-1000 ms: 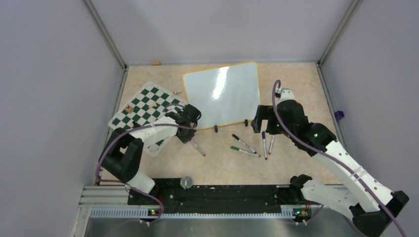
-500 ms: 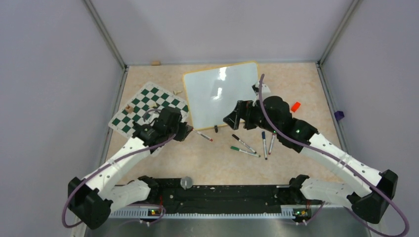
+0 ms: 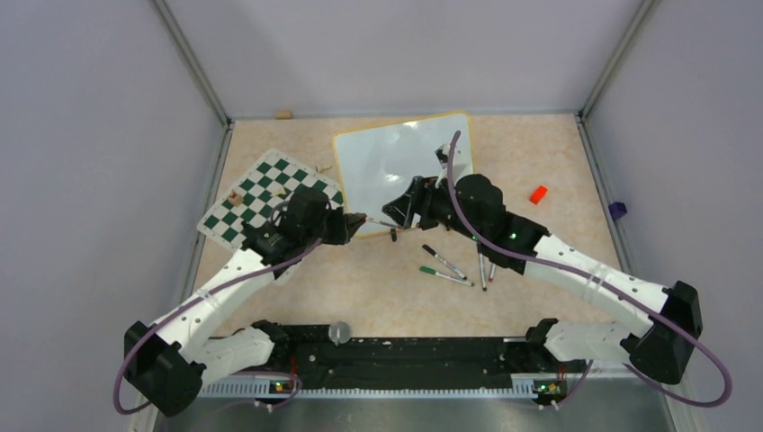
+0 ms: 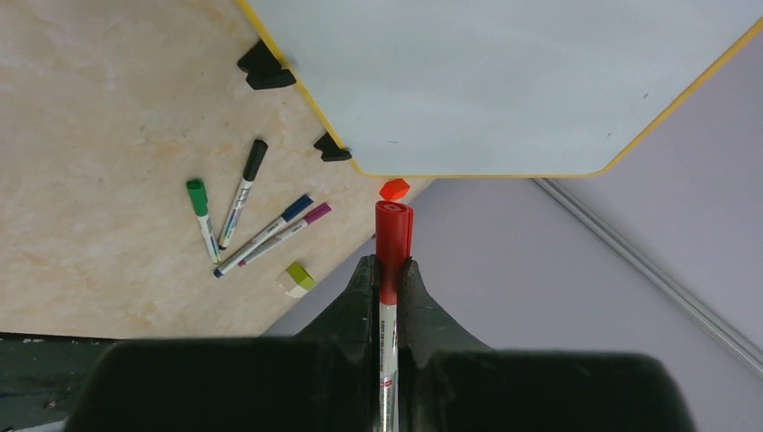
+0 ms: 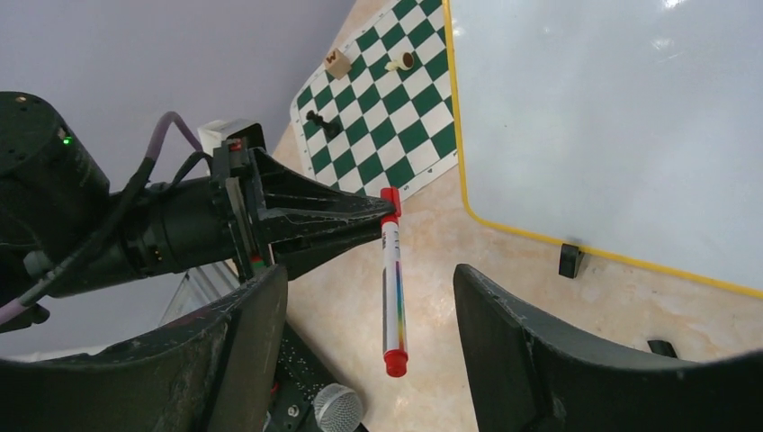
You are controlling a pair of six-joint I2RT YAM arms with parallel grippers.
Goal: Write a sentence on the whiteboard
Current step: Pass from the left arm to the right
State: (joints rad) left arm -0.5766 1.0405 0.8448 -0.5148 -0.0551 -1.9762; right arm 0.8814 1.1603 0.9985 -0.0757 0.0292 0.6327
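A beige, marble-patterned tabletop (image 3: pixel 396 297) forms the base of a small booth. Three plain walls of pale lilac-grey close it in: a left wall (image 3: pixel 99 162), a back wall (image 3: pixel 405 54) and a right wall (image 3: pixel 697 117). Slim grey metal posts (image 3: pixel 192 65) run up the two far corners. A black rail (image 3: pixel 405 353) and a ribbed silver strip (image 3: pixel 378 387) edge the near side. The light is even and soft.

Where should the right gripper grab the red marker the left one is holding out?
On the free white barrel of the red marker, below the left gripper pinching its cap end. Advance straight on: the barrel hangs between the open fingers of the right gripper.
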